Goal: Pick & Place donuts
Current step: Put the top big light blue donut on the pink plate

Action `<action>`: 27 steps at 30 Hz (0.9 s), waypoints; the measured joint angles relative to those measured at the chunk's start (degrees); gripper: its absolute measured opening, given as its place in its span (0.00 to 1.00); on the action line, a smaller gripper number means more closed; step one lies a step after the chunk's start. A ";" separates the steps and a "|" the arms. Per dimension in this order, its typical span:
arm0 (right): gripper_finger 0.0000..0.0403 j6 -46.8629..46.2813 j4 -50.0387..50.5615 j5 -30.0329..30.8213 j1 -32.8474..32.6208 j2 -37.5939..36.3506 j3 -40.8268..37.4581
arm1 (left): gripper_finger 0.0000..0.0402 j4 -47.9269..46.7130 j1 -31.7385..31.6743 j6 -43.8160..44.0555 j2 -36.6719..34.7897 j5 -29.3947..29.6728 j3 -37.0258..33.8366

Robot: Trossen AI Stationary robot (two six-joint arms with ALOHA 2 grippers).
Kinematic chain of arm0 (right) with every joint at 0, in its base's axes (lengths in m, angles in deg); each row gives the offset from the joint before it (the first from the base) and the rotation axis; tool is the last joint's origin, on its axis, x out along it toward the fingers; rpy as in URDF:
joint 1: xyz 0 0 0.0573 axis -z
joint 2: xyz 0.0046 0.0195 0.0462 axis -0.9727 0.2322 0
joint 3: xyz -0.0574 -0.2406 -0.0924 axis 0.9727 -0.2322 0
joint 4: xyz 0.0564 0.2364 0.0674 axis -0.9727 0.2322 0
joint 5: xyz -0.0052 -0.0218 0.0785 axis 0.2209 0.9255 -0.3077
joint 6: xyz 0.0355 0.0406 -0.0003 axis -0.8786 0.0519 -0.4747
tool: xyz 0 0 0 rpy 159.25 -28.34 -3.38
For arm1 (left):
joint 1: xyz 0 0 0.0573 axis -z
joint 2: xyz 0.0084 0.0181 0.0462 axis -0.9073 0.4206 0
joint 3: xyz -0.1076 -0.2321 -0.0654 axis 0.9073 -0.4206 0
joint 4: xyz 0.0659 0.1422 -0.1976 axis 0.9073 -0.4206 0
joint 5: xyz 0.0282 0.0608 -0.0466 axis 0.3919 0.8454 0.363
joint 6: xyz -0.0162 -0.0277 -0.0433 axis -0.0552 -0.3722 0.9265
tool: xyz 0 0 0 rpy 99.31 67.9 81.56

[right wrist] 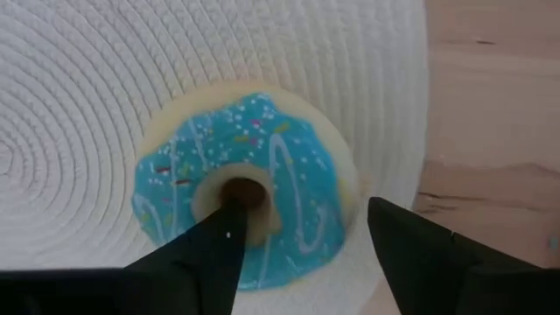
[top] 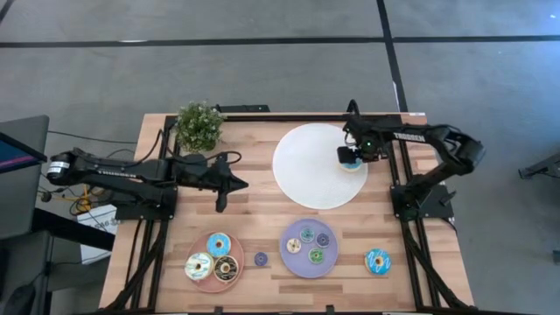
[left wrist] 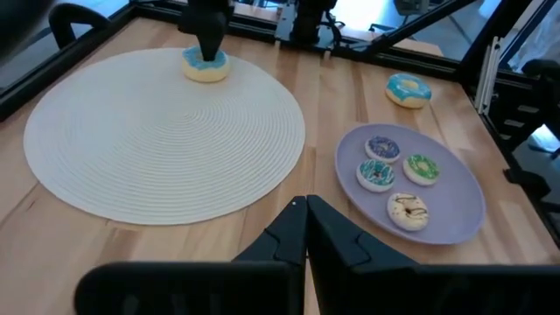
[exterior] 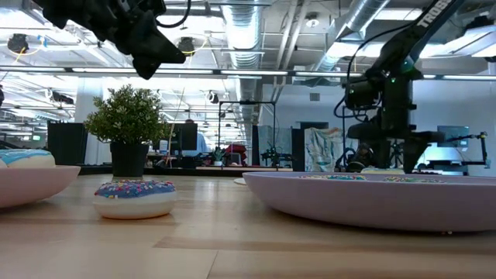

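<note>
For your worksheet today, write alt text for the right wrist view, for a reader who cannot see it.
A blue-iced donut with sprinkles lies on a white woven mat, seen from just above. The right gripper straddles one side of the ring, one dark finger tip at its hole, the other outside its rim. Bare wooden table shows beside the mat.

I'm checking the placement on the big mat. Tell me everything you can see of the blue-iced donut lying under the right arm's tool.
The blue-iced ring donut has a cream base, white drizzle lines and coloured sprinkles, and looks like glossy plastic. It lies flat near the edge of the round white woven mat, on the side nearest the right arm. The right tool straddles it with jaws open: one finger tip sits at the centre hole, the other just beyond the outer rim. Nothing else touches it.
</note>
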 joint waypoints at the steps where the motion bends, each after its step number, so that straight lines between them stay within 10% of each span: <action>1: 0.55 0.01 -0.51 0.01 -0.18 0.53 0.00 | 0.00 0.04 0.00 0.34 -0.02 0.11 0.02; 27: 0.33 1.06 -2.66 -0.04 -0.63 0.87 -0.01 | 0.00 1.20 0.44 4.30 0.00 0.55 0.02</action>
